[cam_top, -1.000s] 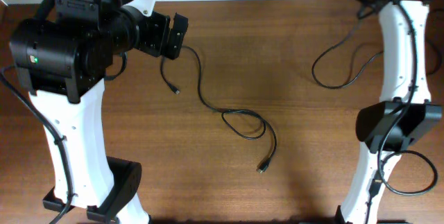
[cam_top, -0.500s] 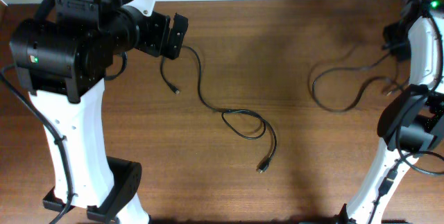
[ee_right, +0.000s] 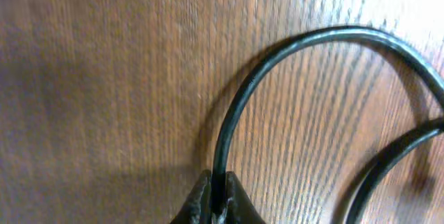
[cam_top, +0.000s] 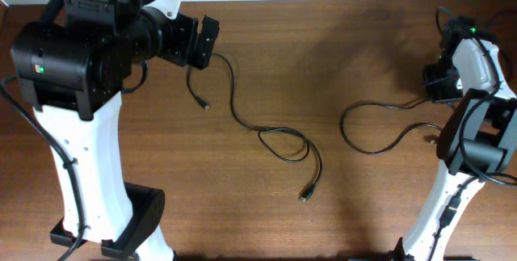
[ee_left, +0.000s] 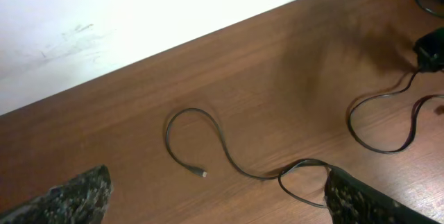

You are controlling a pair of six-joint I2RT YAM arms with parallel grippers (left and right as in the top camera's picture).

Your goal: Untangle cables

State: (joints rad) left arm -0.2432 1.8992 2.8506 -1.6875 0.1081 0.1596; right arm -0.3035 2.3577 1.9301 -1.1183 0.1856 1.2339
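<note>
Two thin black cables lie apart on the brown table (cam_top: 339, 43). The left cable (cam_top: 279, 143) runs from near my left gripper (cam_top: 202, 44) through a loop to a plug at the front middle; it also shows in the left wrist view (ee_left: 229, 156). My left gripper (ee_left: 215, 200) is open and empty above it. The right cable (cam_top: 367, 128) forms a loop at the right. My right gripper (cam_top: 436, 83) is shut on this cable (ee_right: 229, 134), close to the table, with its fingertips (ee_right: 218, 200) pinching the cord.
White arm bases stand at the front left (cam_top: 89, 180) and front right (cam_top: 440, 204). Thicker black arm wiring (cam_top: 485, 204) hangs by the right base. A white wall (ee_left: 139, 16) borders the table's far edge.
My right gripper moved forward and down from the far right corner, dragging the right cable with it; its loop shifted left and toward the front. The left arm and left cable stayed still.
</note>
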